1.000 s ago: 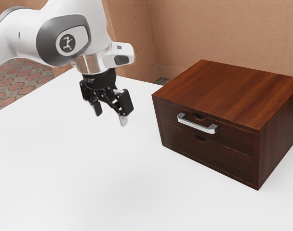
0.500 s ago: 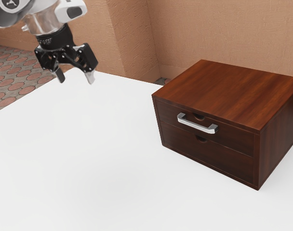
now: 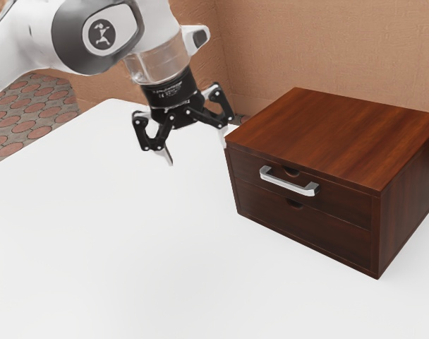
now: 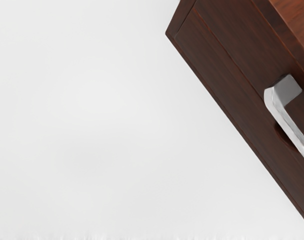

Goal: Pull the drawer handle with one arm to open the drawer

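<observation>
The jaws are spread wide and hold nothing. They hang over the white worktop [image 3: 130, 247], tilted, with one fingertip [image 3: 224, 133] just beside the near top corner of the wooden cabinet [image 3: 341, 131]; I cannot tell whether it touches. The other finger points down at the worktop, further toward the exterior view's left. The white arm [image 3: 94, 35] comes in from the upper left. The silver drawer handle [image 3: 290, 182] [image 4: 287, 117] sits on the upper drawer [image 3: 341, 199], apart from the jaws. That drawer lies flush with the cabinet front, as does the lower drawer [image 3: 313, 224] beneath it
</observation>
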{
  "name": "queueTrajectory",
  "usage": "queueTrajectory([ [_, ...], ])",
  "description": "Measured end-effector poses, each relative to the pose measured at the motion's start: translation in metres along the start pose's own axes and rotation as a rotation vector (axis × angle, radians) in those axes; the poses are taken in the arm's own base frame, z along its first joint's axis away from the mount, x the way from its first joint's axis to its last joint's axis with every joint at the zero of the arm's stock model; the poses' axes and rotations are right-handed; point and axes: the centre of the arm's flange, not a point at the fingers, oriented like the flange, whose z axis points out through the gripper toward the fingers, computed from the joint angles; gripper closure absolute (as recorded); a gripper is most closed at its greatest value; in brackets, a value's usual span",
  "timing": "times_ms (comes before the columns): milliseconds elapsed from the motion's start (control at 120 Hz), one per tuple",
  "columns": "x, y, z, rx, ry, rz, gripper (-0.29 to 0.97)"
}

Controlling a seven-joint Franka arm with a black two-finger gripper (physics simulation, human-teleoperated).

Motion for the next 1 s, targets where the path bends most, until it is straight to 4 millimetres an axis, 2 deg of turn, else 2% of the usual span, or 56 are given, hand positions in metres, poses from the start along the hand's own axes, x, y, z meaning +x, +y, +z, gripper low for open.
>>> queueTrajectory([
  [100,-0.007,0.014,0.019,-0.021,0.015,-0.059,0.0],
  [258,0.008,0.01,0.043,-0.06,0.036,-0.207,0.0],
  [417,0.009,0.011,0.052,-0.109,0.055,-0.314,0.0],
  [683,-0.015,0.034,0.066,-0.159,0.056,-0.4,0.0],
  [800,-0.027,0.043,0.079,-0.163,0.047,-0.419,0.0],
  [1000,-0.036,0.046,0.098,-0.173,0.042,-0.464,0.0],
])
